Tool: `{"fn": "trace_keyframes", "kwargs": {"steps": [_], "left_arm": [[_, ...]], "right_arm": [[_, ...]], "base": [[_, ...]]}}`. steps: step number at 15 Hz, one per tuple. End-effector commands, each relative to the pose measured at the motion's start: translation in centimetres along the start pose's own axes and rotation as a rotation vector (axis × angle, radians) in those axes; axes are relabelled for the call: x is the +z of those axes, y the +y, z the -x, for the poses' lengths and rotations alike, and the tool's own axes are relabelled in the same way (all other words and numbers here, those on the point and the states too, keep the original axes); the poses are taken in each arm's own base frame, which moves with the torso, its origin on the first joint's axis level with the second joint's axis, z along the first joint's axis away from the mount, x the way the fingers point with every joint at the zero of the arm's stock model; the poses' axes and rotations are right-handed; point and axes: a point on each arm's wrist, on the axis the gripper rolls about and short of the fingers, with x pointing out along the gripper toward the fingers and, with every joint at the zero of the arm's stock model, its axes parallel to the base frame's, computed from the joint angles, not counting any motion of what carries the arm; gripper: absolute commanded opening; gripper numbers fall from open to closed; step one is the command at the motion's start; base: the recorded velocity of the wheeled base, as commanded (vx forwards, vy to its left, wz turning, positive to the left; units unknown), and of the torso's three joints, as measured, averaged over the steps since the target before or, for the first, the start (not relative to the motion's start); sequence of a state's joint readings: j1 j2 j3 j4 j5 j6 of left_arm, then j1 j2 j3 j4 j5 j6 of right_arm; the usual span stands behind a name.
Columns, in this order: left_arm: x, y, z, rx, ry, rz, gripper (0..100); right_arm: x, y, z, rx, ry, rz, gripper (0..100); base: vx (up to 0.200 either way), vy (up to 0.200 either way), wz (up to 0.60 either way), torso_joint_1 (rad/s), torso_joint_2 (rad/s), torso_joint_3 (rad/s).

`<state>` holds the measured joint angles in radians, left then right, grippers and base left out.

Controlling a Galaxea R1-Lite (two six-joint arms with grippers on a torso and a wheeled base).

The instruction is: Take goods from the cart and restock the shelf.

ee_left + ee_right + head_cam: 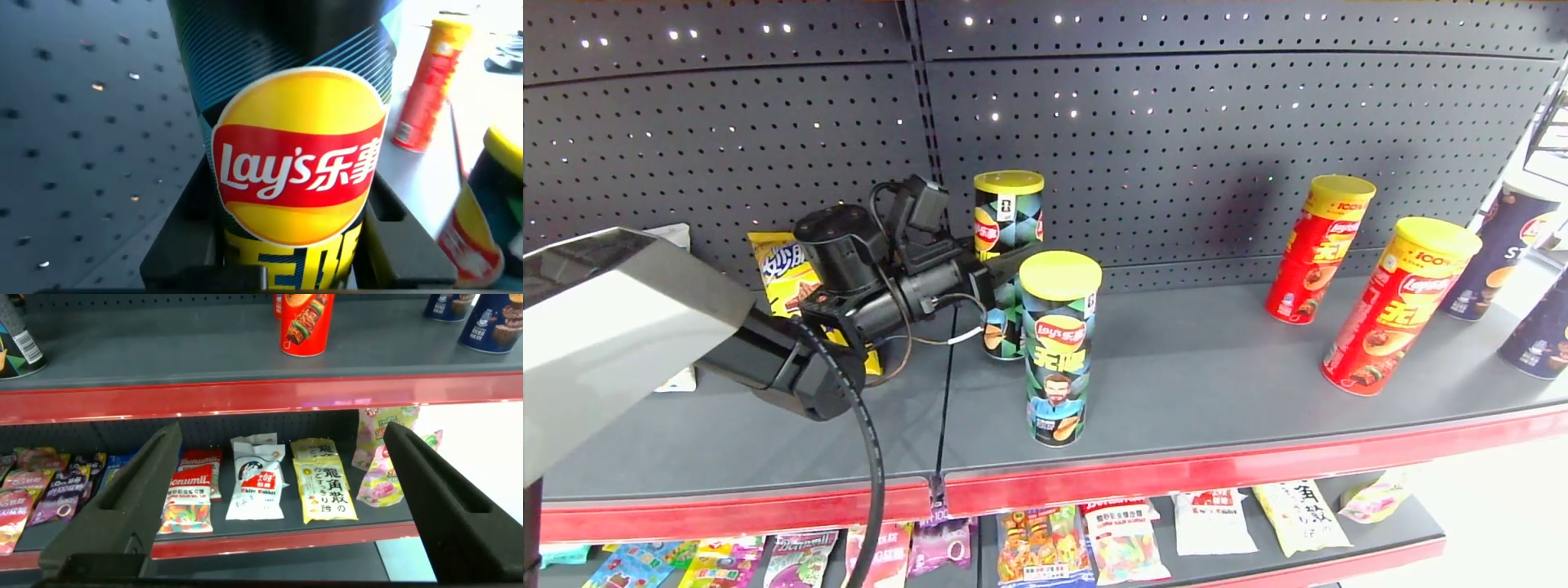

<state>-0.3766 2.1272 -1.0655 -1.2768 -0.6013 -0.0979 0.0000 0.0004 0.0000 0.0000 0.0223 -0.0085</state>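
Observation:
A green-and-black chip can (1009, 204) with a yellow lid stands upright at the back of the grey shelf (1217, 384). My left gripper (1001, 282) is shut on the middle of its body. Up close, the can's label (298, 163) sits between the dark fingers (176, 237) of the left gripper (294, 245). A second, matching can (1058, 351) stands free just in front and to the right. My right gripper (278, 506) hangs open below the shelf's red edge (261, 396), with nothing between its fingers.
Two red chip cans (1319, 249) (1401, 306) and dark blue cans (1499, 253) stand on the right of the shelf. A yellow chip bag (784, 278) leans on the pegboard behind my left arm. Snack bags (1127, 535) (257, 478) fill the lower shelf.

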Motion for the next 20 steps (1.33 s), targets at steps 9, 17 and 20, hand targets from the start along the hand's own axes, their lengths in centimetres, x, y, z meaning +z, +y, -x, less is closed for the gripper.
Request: {"fn": "trace_keyframes", "kwargs": {"steps": [9,17,20], "left_arm": [[-1.4,1.5,-1.4,-0.008,-0.009,-0.009,0],[-3.4,2.1,-2.0,-0.011,-0.042,-0.03,0],[-3.4,2.2,-2.2,-0.042,-0.053,-0.016,0]], "right_arm": [[0.0,0.0,0.0,0.001,0.0,0.001,100],[0.0,0.0,0.0,0.001,0.0,0.001,100],[0.0,0.0,0.0,0.001,0.001,0.001,100]], "base": [[0.0,0.0,0.0,0.0,0.0,0.0],[0.0,0.0,0.0,0.0,0.0,0.0],[0.0,0.0,0.0,0.0,0.0,0.0]]}}
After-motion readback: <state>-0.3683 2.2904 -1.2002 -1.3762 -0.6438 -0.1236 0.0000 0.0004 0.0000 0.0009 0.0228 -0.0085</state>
